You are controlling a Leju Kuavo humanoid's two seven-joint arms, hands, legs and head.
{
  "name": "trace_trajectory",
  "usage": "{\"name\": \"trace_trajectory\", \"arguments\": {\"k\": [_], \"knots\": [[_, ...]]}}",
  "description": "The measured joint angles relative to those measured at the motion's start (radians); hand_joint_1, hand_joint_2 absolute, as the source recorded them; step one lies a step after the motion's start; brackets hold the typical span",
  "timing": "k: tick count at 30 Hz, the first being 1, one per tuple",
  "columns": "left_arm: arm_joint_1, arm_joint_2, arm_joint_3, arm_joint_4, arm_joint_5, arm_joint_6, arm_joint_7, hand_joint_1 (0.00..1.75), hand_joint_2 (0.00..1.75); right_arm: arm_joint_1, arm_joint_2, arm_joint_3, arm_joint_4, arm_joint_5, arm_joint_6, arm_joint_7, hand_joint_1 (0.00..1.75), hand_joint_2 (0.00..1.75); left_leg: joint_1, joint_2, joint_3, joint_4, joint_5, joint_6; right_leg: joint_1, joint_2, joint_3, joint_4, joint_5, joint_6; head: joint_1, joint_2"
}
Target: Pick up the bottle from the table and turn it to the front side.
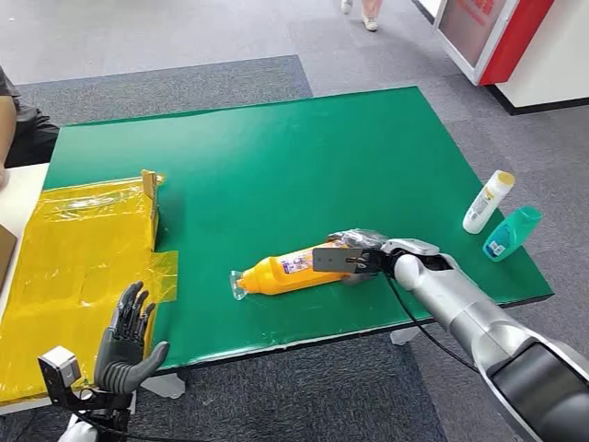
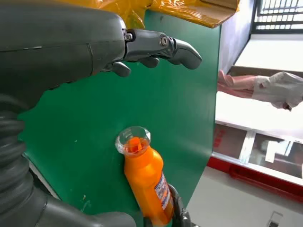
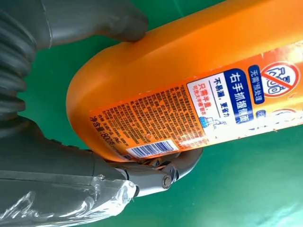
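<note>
The orange bottle (image 1: 292,271) lies on its side near the front edge of the green table (image 1: 278,157), its clear cap (image 1: 238,285) pointing left and its base to the right. The right hand (image 1: 354,259) is at that base end, and the right wrist view shows the thumb on one side of the rounded bottom and fingers (image 3: 168,172) under the other — closed around the bottle, which seems to rest on the table. The label side with barcode and fine print faces the wrist camera, so this looks like the back; the front side probably faces away. To do this step well, the grip should firm up before lifting, since the hold sits at the very end and the long body could sag or swing — lift slowly, then roll the wrist. The left hand (image 1: 127,343) hangs off the near left edge, fingers spread and empty. Farther out, cardboard wrapped in yellow tape (image 1: 69,267) covers the left, and a white bottle (image 1: 488,202) and teal bottle (image 1: 513,232) stand at the right edge.
</note>
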Motion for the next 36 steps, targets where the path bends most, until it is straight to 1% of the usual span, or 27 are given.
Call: {"name": "trace_trajectory", "arguments": {"k": [7,11,15,20,22,24,27,30,33,36], "knots": [[0.001,0.0,0.0,0.004,0.0,0.003,0.0,0.0,1.75,0.006,0.009,0.002,-0.003,0.034,-0.032,0.01,1.75,1.75,0.0,0.0,0.0,0.0,0.0,0.0,0.0,0.0,0.0,0.0,0.0,0.0,0.0,0.0],[0.006,0.0,0.001,0.004,0.0,0.005,0.0,0.0,1.75,0.03,0.01,-0.001,-0.043,0.067,-0.066,0.017,1.75,1.75,0.0,0.0,0.0,0.0,0.0,0.0,0.0,0.0,0.0,0.0,0.0,0.0,0.0,0.0],[0.029,0.0,0.006,-0.01,0.0,0.011,0.006,0.0,1.75,0.101,0.003,-0.034,-0.182,0.081,-0.113,0.018,1.75,1.75,0.0,0.0,0.0,0.0,0.0,0.0,0.0,0.0,0.0,0.0,0.0,0.0,0.0,0.0],[0.053,-0.002,0.016,-0.037,0.0,0.009,0.008,0.0,1.75,0.191,-0.003,-0.092,-0.362,0.075,-0.128,0.019,1.75,1.75,0.0,0.0,0.0,0.0,-0.001,0.0,0.0,0.0,-0.001,0.0,-0.001,-0.001,0.0,0.0],[0.058,-0.004,0.019,-0.045,0.0,0.009,0.01,0.0,1.75,0.219,-0.002,-0.111,-0.41,0.075,-0.143,0.005,1.75,1.75,0.0,0.0,0.0,0.0,-0.001,0.0,0.0,0.0,0.0,0.0,-0.002,0.0,0.0,0.0],[0.065,-0.01,0.026,-0.058,0.0,0.007,0.013,0.0,1.75,0.26,0.005,-0.142,-0.467,0.072,-0.179,-0.027,1.75,1.75,0.0,-0.001,-0.001,0.0,-0.001,0.0,0.0,-0.001,0.0,0.0,-0.002,0.0,0.0,0.0],[0.077,-0.025,0.043,-0.092,-0.005,-0.001,0.029,0.0,1.75,0.346,0.046,-0.205,-0.572,0.063,-0.222,-0.075,1.75,1.75,0.0,-0.001,-0.001,0.0,-0.002,0.001,0.0,-0.001,0.0,0.0,-0.002,0.0,0.0,0.0],[0.081,-0.04,0.052,-0.13,-0.006,-0.017,0.051,0.0,1.75,0.427,0.113,-0.257,-0.656,0.002,-0.224,-0.123,1.75,1.75,0.0,-0.001,-0.001,0.0,-0.003,0.001,0.001,-0.001,0.0,0.0,-0.004,-0.001,0.0,0.0],[0.075,-0.048,0.052,-0.165,0.012,-0.037,0.09,0.0,1.75,0.481,0.183,-0.291,-0.684,-0.084,-0.206,-0.178,1.75,1.75,0.001,-0.001,0.0,0.0,-0.003,0.0,0.001,-0.001,0.0,0.0,-0.004,-0.001,0.0,0.0],[0.058,-0.051,0.043,-0.193,0.031,-0.039,0.13,0.0,1.75,0.513,0.245,-0.308,-0.683,-0.134,-0.197,-0.22,1.75,1.75,0.001,-0.001,0.0,0.0,-0.003,0.0,0.001,-0.001,0.0,0.0,-0.004,-0.001,0.0,0.0]]}}
